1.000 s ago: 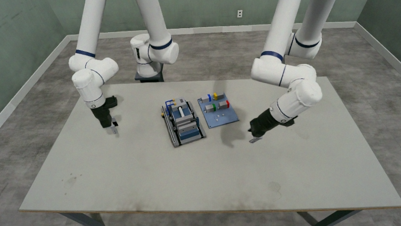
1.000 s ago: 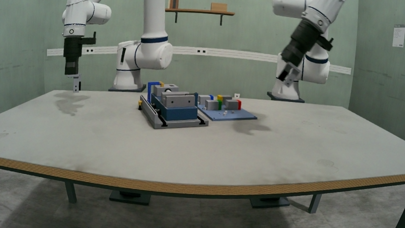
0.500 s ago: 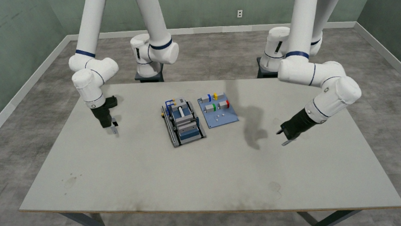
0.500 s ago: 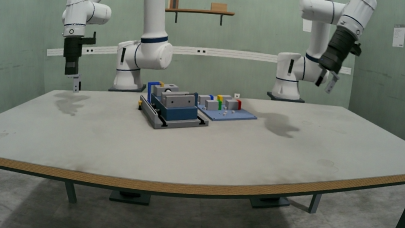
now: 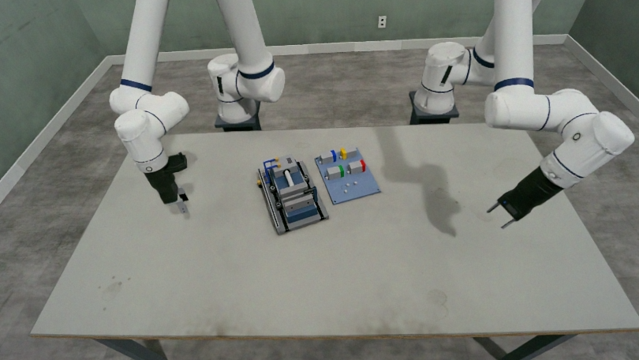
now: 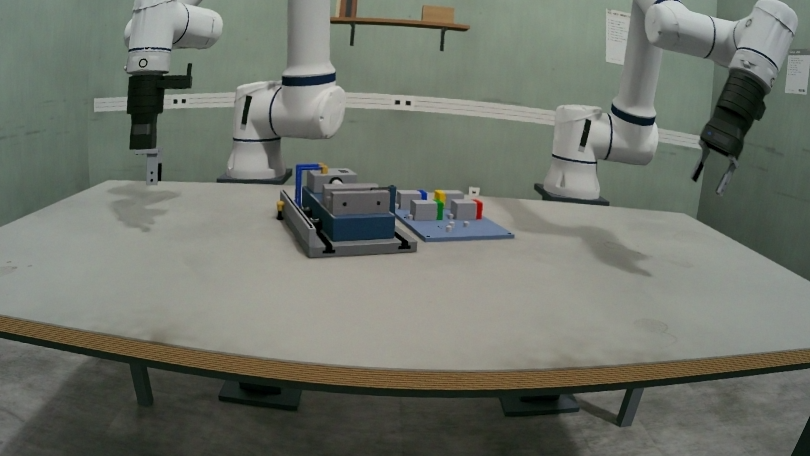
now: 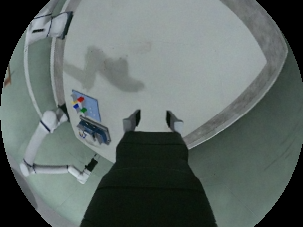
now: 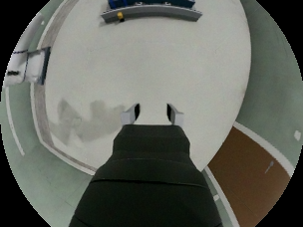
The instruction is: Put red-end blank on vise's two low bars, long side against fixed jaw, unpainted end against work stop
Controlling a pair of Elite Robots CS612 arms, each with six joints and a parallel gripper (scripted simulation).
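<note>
The blank with the red end (image 5: 356, 167) (image 6: 464, 210) (image 7: 81, 100) is on the blue plate (image 5: 367, 185) (image 6: 481, 232) (image 7: 94, 109), outside the milling vise (image 5: 300, 213) (image 6: 360, 227) (image 7: 98, 132) (image 8: 159, 10). Its long axis runs crosswise in the top view, tipped slightly up toward the right, about parallel to the vise's jaw faces. The red end points away from the vise; the unpainted end faces the green-ended blank (image 5: 334, 172) (image 6: 422, 210), just beside it. That one points its green end the same way. Behind these 2, the blue-ended blank (image 5: 326, 156) (image 6: 407, 198) and the yellow-ended blank (image 5: 352, 153) (image 6: 454, 197) turn their painted ends toward each other. The left gripper (image 5: 495, 219) (image 6: 707, 186) (image 7: 152, 114) hangs tilted above the table, its 2 fingers wide apart and holding nothing. The right gripper (image 5: 184, 204) (image 6: 155, 176) (image 8: 152, 109) points down on the vise's other side, also spread wide with nothing between its fingers.

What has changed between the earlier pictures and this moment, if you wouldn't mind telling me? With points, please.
The black left gripper (image 5: 494, 219) (image 6: 707, 186) (image 7: 152, 114) has swung toward the right of the top view, away from the flat blue plate (image 5: 364, 189) (image 6: 476, 231) (image 7: 94, 109), and turned. Nothing was taken hold of or let go. The black right gripper (image 5: 184, 204) (image 6: 155, 181) (image 8: 152, 109), the grey-and-blue milling vise (image 5: 301, 213) (image 6: 362, 227) (image 7: 97, 131) (image 8: 150, 12), the plate and its grey blanks stayed put.
</note>
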